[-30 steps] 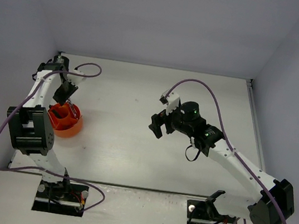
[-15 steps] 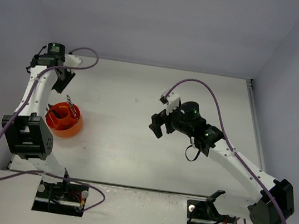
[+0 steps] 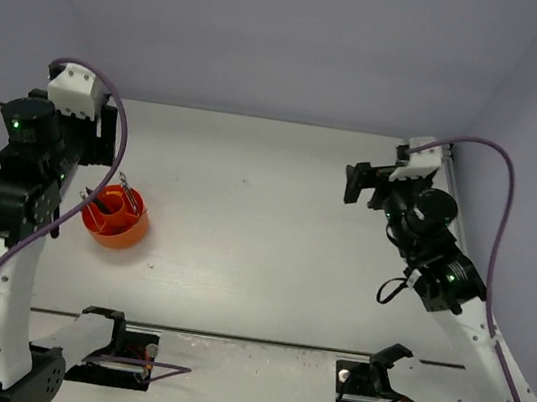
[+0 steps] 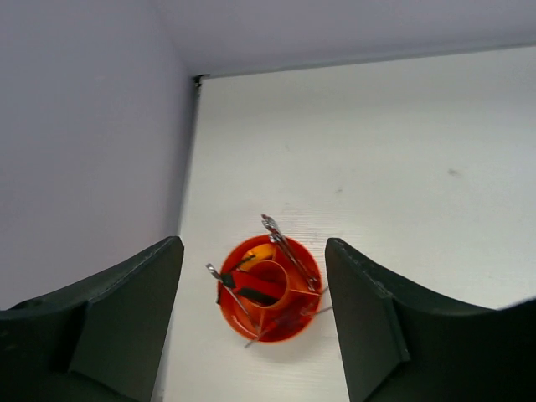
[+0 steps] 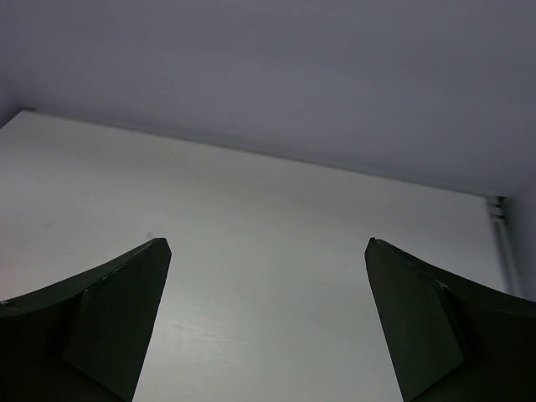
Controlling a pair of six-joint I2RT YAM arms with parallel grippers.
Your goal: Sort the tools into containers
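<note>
The round orange-red tub (image 3: 128, 235) stands at the left side of the table. The left wrist view looks down on this tub (image 4: 276, 335) and the tools in its compartments. Silver wrenches (image 4: 287, 249) lean over its rim, a red-and-black tool (image 4: 251, 290) lies across the middle, and something yellow (image 4: 260, 250) sits at the back. My left gripper (image 3: 105, 141) hangs high above the tub; this left gripper (image 4: 254, 243) is open and holds nothing. My right gripper (image 3: 357, 184) is raised at the right rear. In its own view the right gripper (image 5: 265, 243) is wide open over bare table.
Pale walls close the table on the left, back and right. The tub stands near the left wall (image 4: 92, 151). A raised strip (image 3: 454, 214) runs along the table's right edge. Both arm bases (image 3: 115, 345) sit at the near edge.
The left gripper has opened and lifted up and away from the tub as the arm rose. The right arm has swung from the table's middle to the right rear, gripper widening.
</note>
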